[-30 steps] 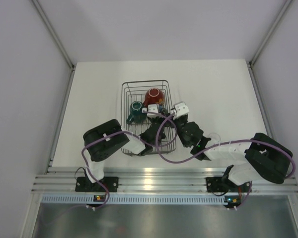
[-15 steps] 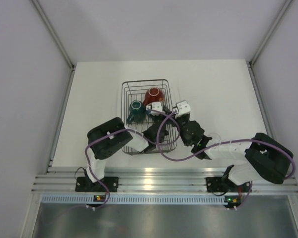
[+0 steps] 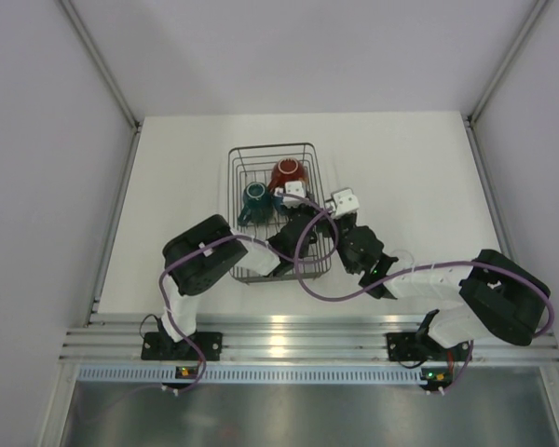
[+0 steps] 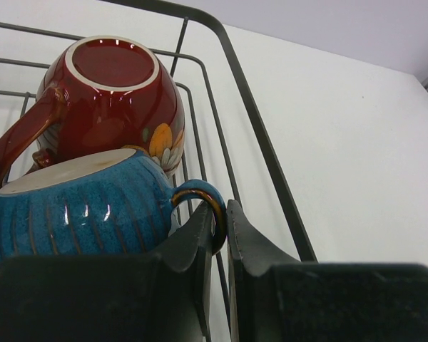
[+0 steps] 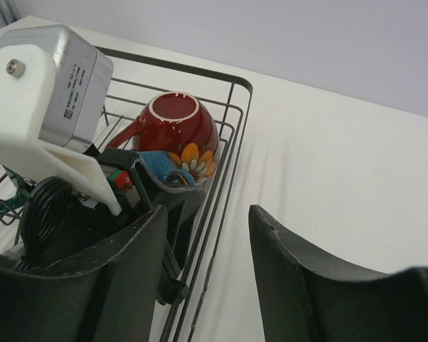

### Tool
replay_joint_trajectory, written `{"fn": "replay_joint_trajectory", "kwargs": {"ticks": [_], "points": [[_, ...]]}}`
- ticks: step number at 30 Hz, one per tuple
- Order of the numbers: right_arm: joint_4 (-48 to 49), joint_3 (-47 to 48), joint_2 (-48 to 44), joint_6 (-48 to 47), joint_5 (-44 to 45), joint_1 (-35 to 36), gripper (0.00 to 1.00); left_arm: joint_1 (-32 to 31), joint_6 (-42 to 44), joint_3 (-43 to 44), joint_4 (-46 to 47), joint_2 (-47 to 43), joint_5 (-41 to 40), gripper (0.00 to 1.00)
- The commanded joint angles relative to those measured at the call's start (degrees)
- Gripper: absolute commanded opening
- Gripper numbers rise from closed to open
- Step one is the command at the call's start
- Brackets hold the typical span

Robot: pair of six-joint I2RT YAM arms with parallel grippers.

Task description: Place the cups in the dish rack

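The top external camera hangs high above and behind the arm bases (image 3: pixel 179 346), which sit at 6 o'clock. It looks steeply down the table (image 3: pixel 410 177) toward 12, from far enough that the dish rack (image 3: pixel 270 149) shows small near the centre. The left wrist camera sits low just behind the left gripper (image 4: pixel 225 214), very near, facing the blue cup (image 4: pixel 78 206) and red cup (image 4: pixel 110 100) at 9 to 11 o'clock. The right wrist camera stands farther back, outside the rack, looking past the right gripper (image 5: pixel 207 214) toward 11. Both wrist views share those cups and the rack's rounded corner; the overhead also holds the rack and red cup.
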Motion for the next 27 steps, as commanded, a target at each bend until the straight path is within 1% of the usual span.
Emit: {"fn": "replay_joint_trajectory", "kwargs": {"ticks": [1,3,4,5,6,8,11,12,13,14,15,17,18,20,27], "points": [[1.15,0.14,-0.69,1.25,-2.13,0.21,0.51,1.33,-2.58,1.01,-20.46,2.86,2.64,0.00],[1.15,-0.13,-0.95,1.25,-2.04,0.21,0.51,1.33,-4.86,2.33,-24.34,2.77,4.48,0.00],[1.15,-0.13,-1.13,1.25,-1.96,0.12,0.51,1.33,-5.66,2.60,-25.75,2.77,5.19,0.02],[1.15,-0.13,-1.13,1.25,-1.96,0.12,0.51,1.33,-6.36,2.51,-27.33,2.59,5.72,0.07],[1.15,-0.21,-1.13,1.25,-1.87,0.21,0.51,1.33,-7.50,2.16,-27.35,2.42,6.51,0.14],[1.15,-0.21,-1.13,1.34,-1.96,0.12,0.51,1.24,-8.30,1.11,-27.35,1.80,6.60,0.24],[1.07,-0.13,-1.04,1.51,-2.04,0.21,0.51,1.24,-8.74,0.75,-27.44,1.63,7.13,0.33],[0.98,-0.13,-1.22,1.43,-2.04,0.12,0.51,1.24,-9.18,0.84,-27.96,1.71,7.48,0.39],[0.89,-0.04,-1.31,1.43,-1.96,0.12,0.51,1.24,-9.44,0.93,-28.14,1.63,7.65,0.43],[0.80,0.05,-1.57,1.43,-2.04,0.12,0.51,1.24,-9.79,0.76,-28.31,1.45,7.74,0.50],[0.80,-0.13,-1.66,1.43,-2.04,0.21,0.51,1.24,-10.06,0.75,-28.32,1.54,7.92,0.64],[0.71,-0.13,-2.09,1.51,-1.87,0.12,0.51,1.24,-10.32,0.58,-28.58,1.36,7.92,0.69],[0.71,-0.30,-2.01,1.52,-2.04,0.12,0.51,1.24,-10.41,0.58,-28.67,1.27,7.83,0.75],[0.63,-0.22,-2.18,1.52,-2.04,0.12,0.51,1.15,-10.41,0.32,-28.67,0.84,7.92,0.82],[0.63,-0.30,-2.45,1.78,-2.13,0.12,0.51,0.54,-9.97,0.14,-28.58,0.13,7.31,0.84]]}}
